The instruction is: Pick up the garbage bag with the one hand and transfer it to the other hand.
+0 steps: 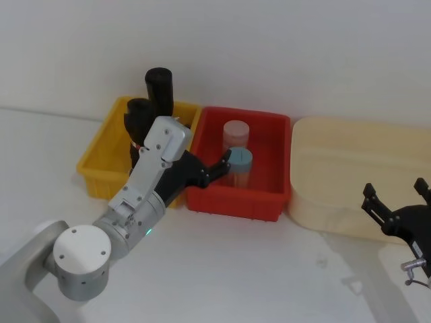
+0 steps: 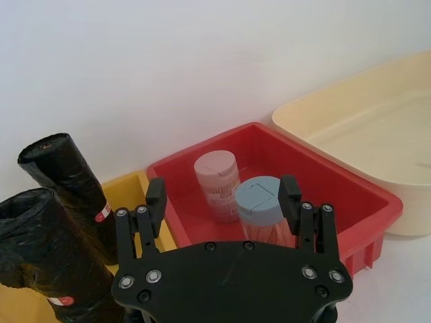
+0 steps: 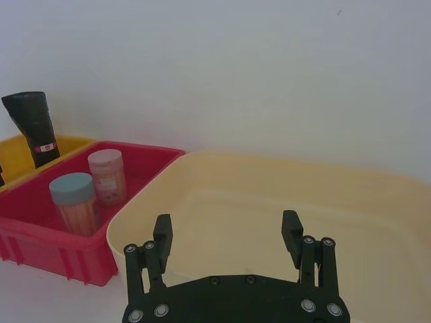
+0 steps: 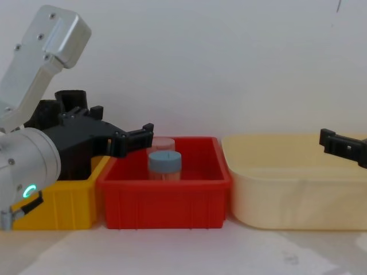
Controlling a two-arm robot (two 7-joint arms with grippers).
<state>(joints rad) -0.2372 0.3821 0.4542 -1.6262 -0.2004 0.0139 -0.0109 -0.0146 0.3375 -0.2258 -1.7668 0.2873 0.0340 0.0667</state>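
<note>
White wall (image 1: pixel 269 54) backs a pale table (image 1: pixel 236 269) where three bins stand in a touching row: a cream tub (image 1: pixel 337 134) on the right, a red bin (image 1: pixel 236 202) in the middle and a yellow bin (image 1: pixel 94 168) on the left. The left arm (image 1: pixel 145 182), its green ring light (image 4: pixel 27 191) glowing, reaches across the yellow bin. The left gripper (image 2: pixel 223 195) hangs over the red bin's left side, fingers spread wide and holding nothing. The right gripper (image 3: pixel 226 229) hovers at the cream tub's near right edge, likewise spread and empty. Two black rolls stand upright in the yellow bin, the rear garbage bag roll (image 1: pixel 159 87) and the front garbage bag roll (image 1: pixel 138 114), just beside the left arm and ungripped. A pink-lidded jar (image 1: pixel 236 134) and a blue-lidded jar (image 1: pixel 240 165) stand together in the red bin.
</note>
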